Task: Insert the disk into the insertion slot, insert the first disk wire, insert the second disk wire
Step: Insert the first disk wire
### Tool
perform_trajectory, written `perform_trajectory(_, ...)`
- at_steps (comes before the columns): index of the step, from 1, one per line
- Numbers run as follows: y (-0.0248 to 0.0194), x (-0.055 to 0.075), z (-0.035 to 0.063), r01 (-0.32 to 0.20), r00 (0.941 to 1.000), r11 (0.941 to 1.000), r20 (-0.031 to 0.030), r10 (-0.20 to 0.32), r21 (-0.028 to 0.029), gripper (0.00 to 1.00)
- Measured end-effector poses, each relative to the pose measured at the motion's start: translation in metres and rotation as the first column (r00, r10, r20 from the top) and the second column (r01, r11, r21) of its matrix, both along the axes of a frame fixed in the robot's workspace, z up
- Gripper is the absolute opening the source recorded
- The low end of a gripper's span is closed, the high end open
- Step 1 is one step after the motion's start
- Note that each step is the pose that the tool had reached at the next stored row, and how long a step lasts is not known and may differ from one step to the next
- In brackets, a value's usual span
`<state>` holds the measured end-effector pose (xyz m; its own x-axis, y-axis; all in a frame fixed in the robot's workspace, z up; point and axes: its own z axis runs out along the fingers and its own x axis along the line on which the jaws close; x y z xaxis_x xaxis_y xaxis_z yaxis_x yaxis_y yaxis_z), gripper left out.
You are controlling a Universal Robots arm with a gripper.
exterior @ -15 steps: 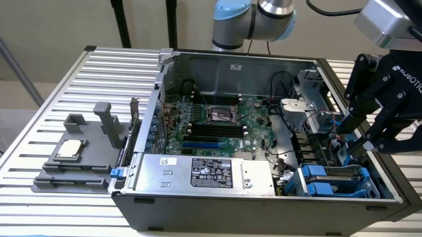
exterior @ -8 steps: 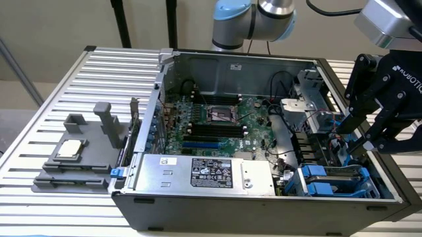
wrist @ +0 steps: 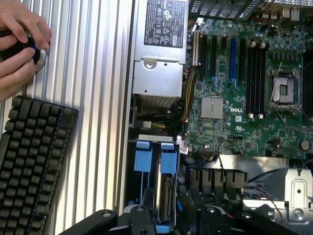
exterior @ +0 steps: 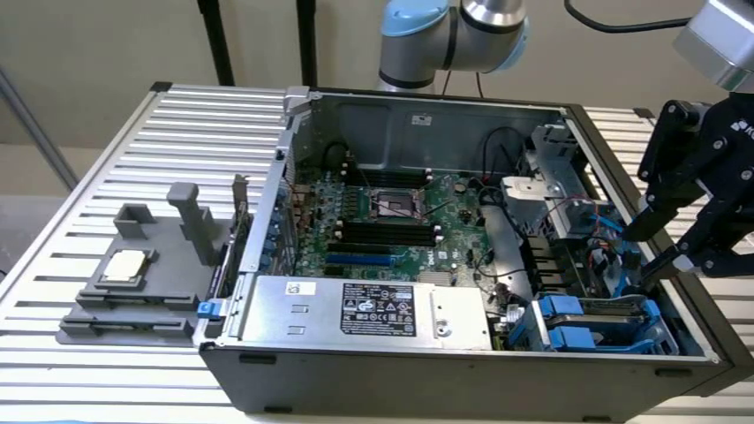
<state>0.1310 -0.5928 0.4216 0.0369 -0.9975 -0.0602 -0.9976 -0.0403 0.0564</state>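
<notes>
The insertion slot (exterior: pixel 601 322), a grey-blue cage with bright blue clips, sits in the near right corner of the open computer case. The wrist view looks down into the insertion slot (wrist: pixel 154 176). The disk (wrist: pixel 166 196) stands edge-on inside it, under the blue carrier tabs. My black gripper (exterior: pixel 652 261) hangs just above and to the exterior view's right of the cage, open, with nothing between its fingers. Its spread finger links frame only the end of the cage at the bottom of the wrist view, the gripper (wrist: pixel 176 225) off to that side of it. Thin red and blue wires (exterior: pixel 589 221) lie loose just behind the cage.
A silver power-supply box (exterior: pixel 365 309) with a black label fills the case's near side, with the motherboard (exterior: pixel 377 221) behind it. A grey fixture (exterior: pixel 130 283) stands on the slatted table. A keyboard (wrist: pixel 34 161) and a person's hands (wrist: pixel 19 39) are beside the case.
</notes>
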Motion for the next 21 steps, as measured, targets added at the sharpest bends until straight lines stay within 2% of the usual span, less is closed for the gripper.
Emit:
perform_trajectory(9,0.0,0.034,-0.0164,-0.009,1.0,1.0,-0.0007,0.009,-0.0034,0.41)
perform_trajectory(21,0.0,0.036,-0.0382,-0.01,1.0,0.9999,-0.0007,0.01,-0.0035,0.41)
